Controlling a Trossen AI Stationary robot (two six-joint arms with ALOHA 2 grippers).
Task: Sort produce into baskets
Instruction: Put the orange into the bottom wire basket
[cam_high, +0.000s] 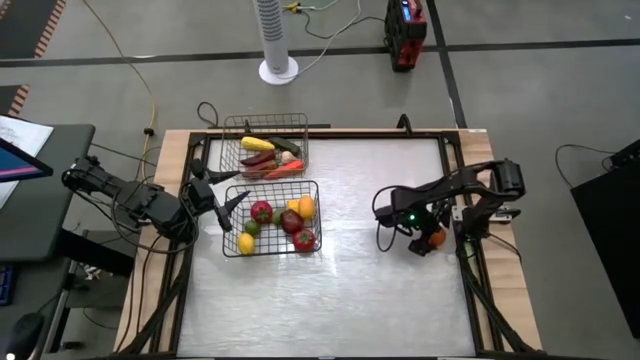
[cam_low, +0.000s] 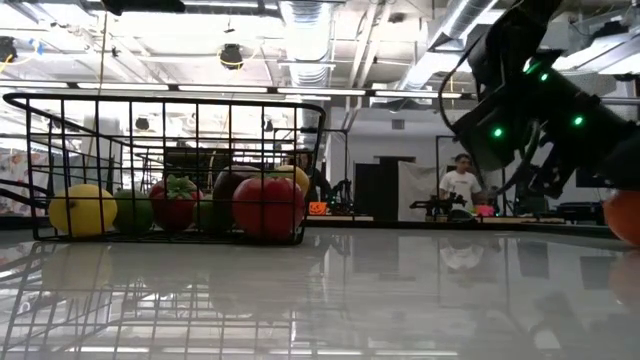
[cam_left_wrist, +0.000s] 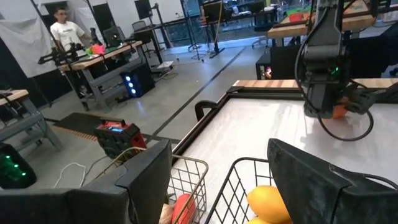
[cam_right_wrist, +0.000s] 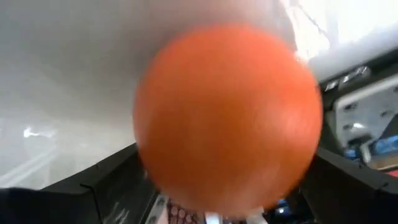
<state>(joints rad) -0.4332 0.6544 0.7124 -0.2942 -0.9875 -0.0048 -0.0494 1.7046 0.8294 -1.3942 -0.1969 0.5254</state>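
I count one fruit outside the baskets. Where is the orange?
In the high view the orange lies on the table's right side near its edge, at the right gripper, far from both baskets.

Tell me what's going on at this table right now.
A two-armed robot is sorting toy produce into two wire baskets. The right gripper is open around an orange ball near the table's right edge. The left gripper waits, open, beside the near basket of round fruits. The far basket holds the long vegetables.
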